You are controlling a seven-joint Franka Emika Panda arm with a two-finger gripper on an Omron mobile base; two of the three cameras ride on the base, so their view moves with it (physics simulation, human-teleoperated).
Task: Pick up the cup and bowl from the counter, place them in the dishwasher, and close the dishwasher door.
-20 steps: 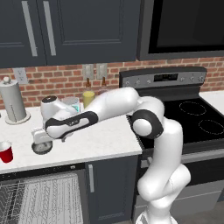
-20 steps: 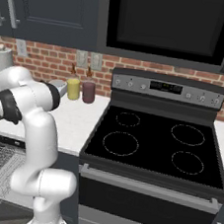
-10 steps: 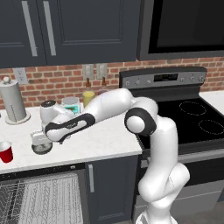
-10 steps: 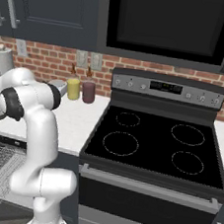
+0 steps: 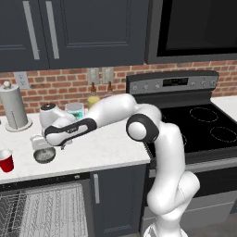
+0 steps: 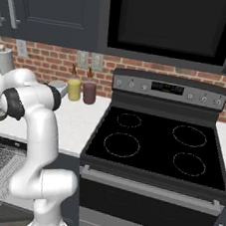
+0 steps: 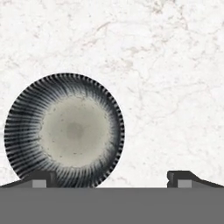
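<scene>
Gripper [image 7: 111, 178] hovers above counter [image 7: 166, 87], jaws spread wide, grasping nothing. Bowl [image 7: 64, 130] sits on counter beneath one fingertip [image 7: 39, 178]. Cup [image 5: 6, 160] stands near bowl, apart.

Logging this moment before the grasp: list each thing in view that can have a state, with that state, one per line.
gripper: jaws open, above the counter, holding nothing.
bowl: upright, empty, on the counter, off toward one fingertip.
cup: upright on the counter, untouched.
dishwasher: open, wire rack visible.
yellow jar: upright by the wall.
maroon jar: upright beside the yellow jar.
paper towel roll: standing upright.
</scene>
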